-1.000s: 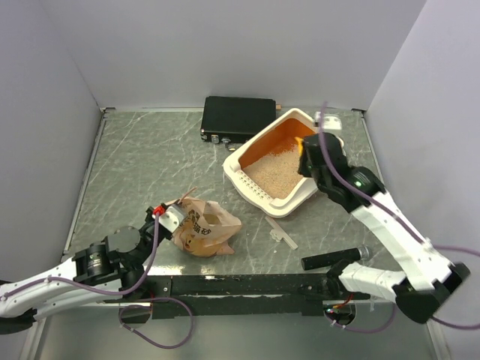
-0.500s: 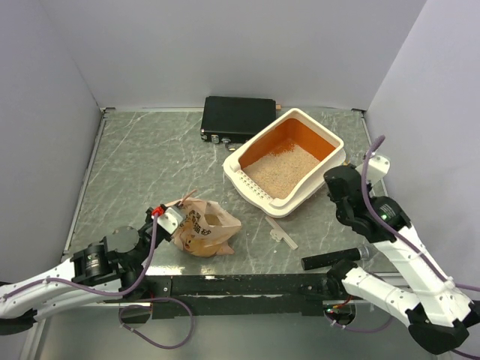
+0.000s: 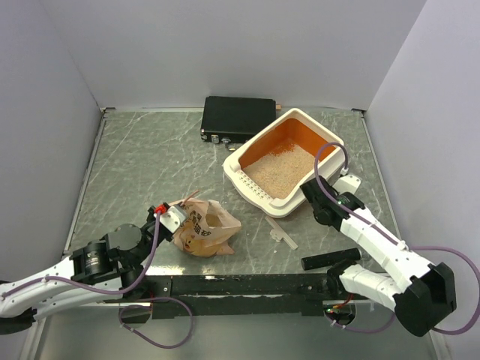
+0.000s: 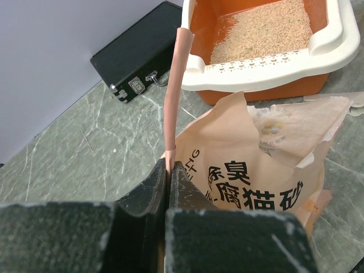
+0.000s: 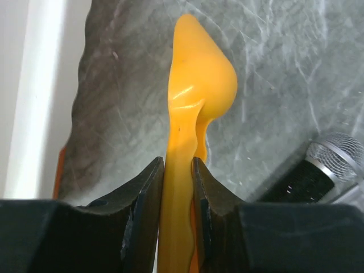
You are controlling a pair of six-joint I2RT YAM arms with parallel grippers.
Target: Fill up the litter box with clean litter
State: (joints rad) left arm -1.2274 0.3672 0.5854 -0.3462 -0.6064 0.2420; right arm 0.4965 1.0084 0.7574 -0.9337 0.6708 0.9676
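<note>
The right arm has swung away from above the large rectangular litter box (image 3: 234, 160), cream-white at the rim and orange inside, and now sits low beside its near right corner. The left arm has not shifted.

The right pincer (image 5: 177, 168) is clamped on the stem of a glossy yellow-orange plastic scoop (image 5: 196, 85), which hangs over the grey-green marbled surface (image 3: 142, 165) rather than over the box. The wrist view shows no granules on the scoop. The left pincer (image 4: 169, 168) is pressed together on the pinkish paper handle (image 4: 173, 96) of the crumpled orange-brown printed paper bag (image 3: 206, 229), which stands well apart from the box.

The fine beige-tan litter (image 3: 277, 172) lies in the box as a thin layer, thickest toward the slotted grille end. The orange at the far end, near the flat black case (image 3: 236, 118), is mostly the inner wall, with grains scattered at its foot.

The fill looks done: no more litter is probably needed, and the floor is largely covered. Whether the bag holds more cannot be told.
</note>
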